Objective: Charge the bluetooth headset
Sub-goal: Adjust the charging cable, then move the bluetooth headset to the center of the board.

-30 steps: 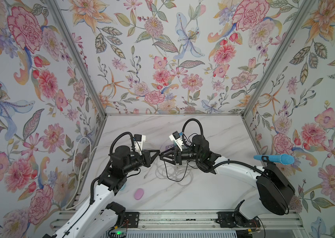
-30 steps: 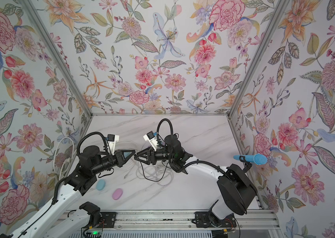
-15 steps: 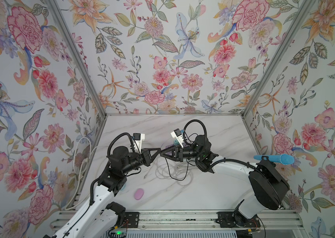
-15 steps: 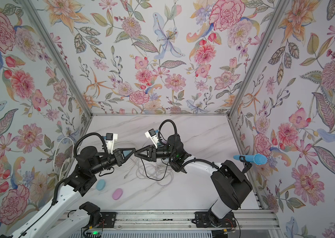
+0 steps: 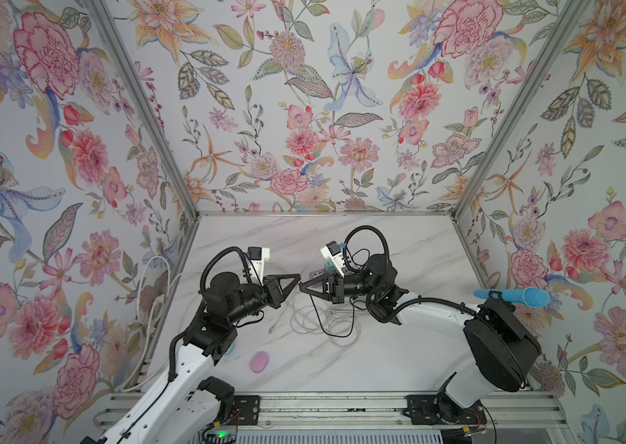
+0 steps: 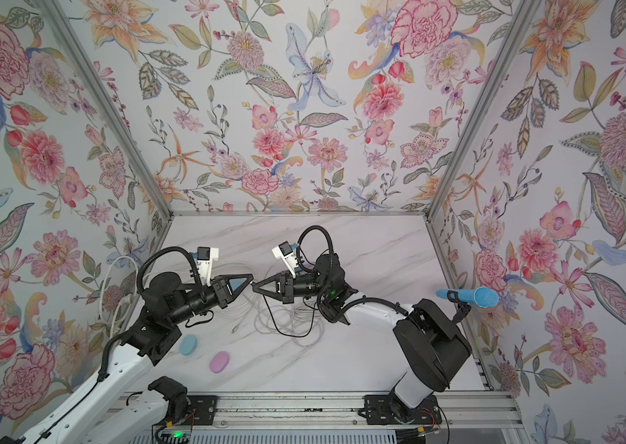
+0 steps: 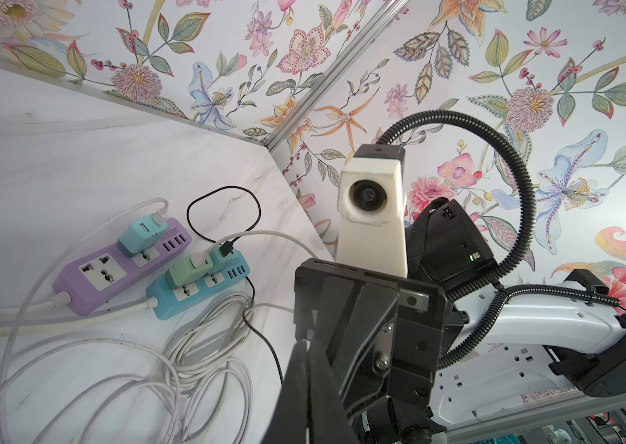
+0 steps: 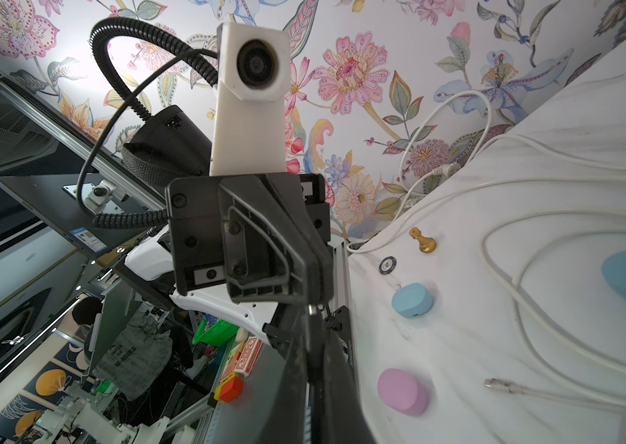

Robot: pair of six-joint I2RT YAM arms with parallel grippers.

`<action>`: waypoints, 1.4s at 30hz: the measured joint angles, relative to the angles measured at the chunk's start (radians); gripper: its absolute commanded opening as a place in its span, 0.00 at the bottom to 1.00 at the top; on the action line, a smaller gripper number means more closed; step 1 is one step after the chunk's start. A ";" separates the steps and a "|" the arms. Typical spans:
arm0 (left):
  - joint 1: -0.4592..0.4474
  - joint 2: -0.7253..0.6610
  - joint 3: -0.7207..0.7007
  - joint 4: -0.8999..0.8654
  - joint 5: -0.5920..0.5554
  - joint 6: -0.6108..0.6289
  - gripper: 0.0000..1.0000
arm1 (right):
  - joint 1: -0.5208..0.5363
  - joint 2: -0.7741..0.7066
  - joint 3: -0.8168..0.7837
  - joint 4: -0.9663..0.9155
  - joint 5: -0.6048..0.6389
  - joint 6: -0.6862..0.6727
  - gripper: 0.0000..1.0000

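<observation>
Meeting tip to tip at the centre of both top views, the left gripper (image 5: pixel 298 277) and right gripper (image 5: pixel 302 286) are each clenched on the plug end of a black cable (image 7: pixel 224 187), above coiled white cables (image 5: pixel 311 319). The pink earbud case (image 5: pixel 259 361) and blue earbud case (image 6: pixel 188 345) lie near each other at the lower left of the marble table (image 5: pixel 399 357).

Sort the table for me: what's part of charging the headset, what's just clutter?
Job: black cable, plugged into a charger on the teal power strip; pink case and blue case, though I cannot tell which is the headset.

Lying about: gold pawn, poker chip, blue microphone, purple power strip, white cables.
</observation>
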 measured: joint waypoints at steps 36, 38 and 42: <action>-0.486 0.001 -0.032 -0.993 -0.508 0.054 0.00 | 0.114 -0.087 0.123 -1.123 0.324 -0.652 0.00; -0.560 0.034 -0.037 -0.994 -0.511 0.008 0.00 | 0.114 -0.070 0.130 -1.131 0.323 -0.659 0.00; -0.618 0.044 -0.090 -0.990 -0.515 -0.069 0.00 | 0.114 -0.047 0.144 -1.132 0.320 -0.668 0.00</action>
